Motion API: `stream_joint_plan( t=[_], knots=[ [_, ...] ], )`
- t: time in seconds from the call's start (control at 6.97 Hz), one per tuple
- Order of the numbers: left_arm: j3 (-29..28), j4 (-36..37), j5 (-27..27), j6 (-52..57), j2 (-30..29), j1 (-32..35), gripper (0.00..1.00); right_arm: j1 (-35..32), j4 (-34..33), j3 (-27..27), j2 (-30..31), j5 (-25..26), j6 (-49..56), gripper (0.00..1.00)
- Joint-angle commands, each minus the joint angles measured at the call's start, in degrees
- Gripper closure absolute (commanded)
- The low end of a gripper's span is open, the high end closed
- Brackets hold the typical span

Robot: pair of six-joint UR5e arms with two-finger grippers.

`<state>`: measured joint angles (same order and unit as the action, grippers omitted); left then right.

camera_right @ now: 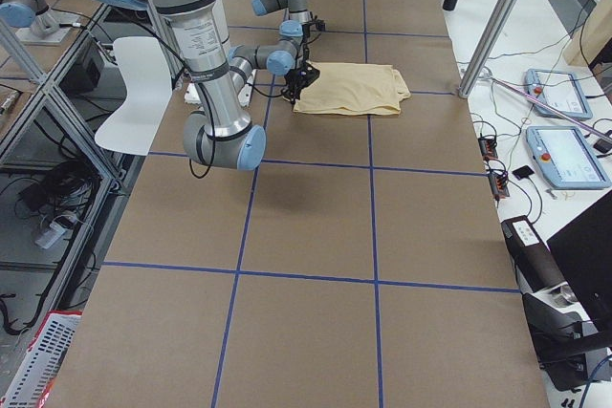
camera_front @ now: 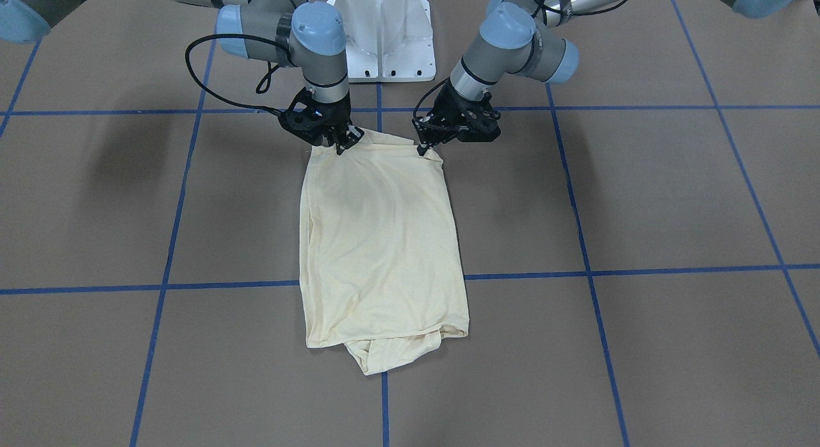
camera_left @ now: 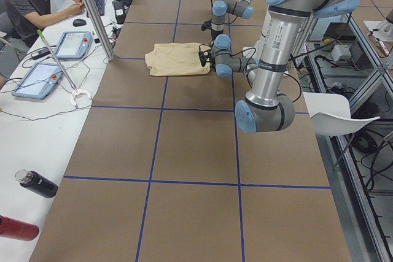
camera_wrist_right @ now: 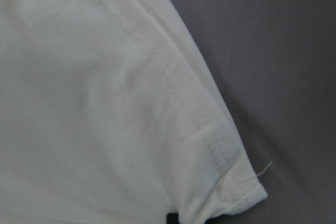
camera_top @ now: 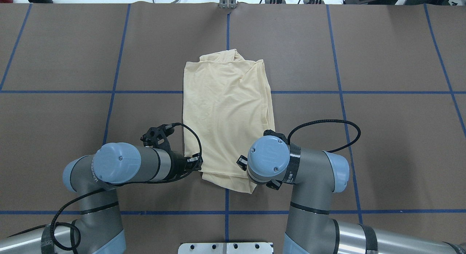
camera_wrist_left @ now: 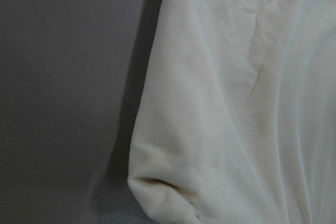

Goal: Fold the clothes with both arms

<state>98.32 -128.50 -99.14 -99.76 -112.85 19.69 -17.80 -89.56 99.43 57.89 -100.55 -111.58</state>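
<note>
T-shirt [camera_front: 384, 242] lies mid-table [camera_front: 640, 197], folded to a long strip | step: right pincer [camera_front: 343, 143] still closing, left pincer [camera_front: 424, 146] closed, at its robot-side corners | next: probably lift evenly, carry towards far hem | room: open table both sides; loose bunch pokes past far hem.

Nothing is reading clearly. Small dark lettering is running around the left arm [camera_top: 95, 171], left of the T-shirt [camera_top: 225, 112], and a like band is circling the right arm [camera_top: 291, 170] on the T-shirt's right (both too small to make out). A printed sticker [camera_left: 273, 37] is showing on the left arm's tube, equally illegible.
</note>
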Motion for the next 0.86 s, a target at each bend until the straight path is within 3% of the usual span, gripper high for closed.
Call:
stream_joint_plan(
  t=[0.0,0.72],
  knots=[
    [-0.15,0.00,0.00,0.00,0.00,0.00,1.00,0.05,0.00,0.15,0.03,0.00,-0.04,1.00],
    [3.52,2.09,-0.96,0.09,0.52,-1.57,1.00,-0.39,-0.17,4.80,1.52,-0.79,-0.13,1.00]
  ],
)
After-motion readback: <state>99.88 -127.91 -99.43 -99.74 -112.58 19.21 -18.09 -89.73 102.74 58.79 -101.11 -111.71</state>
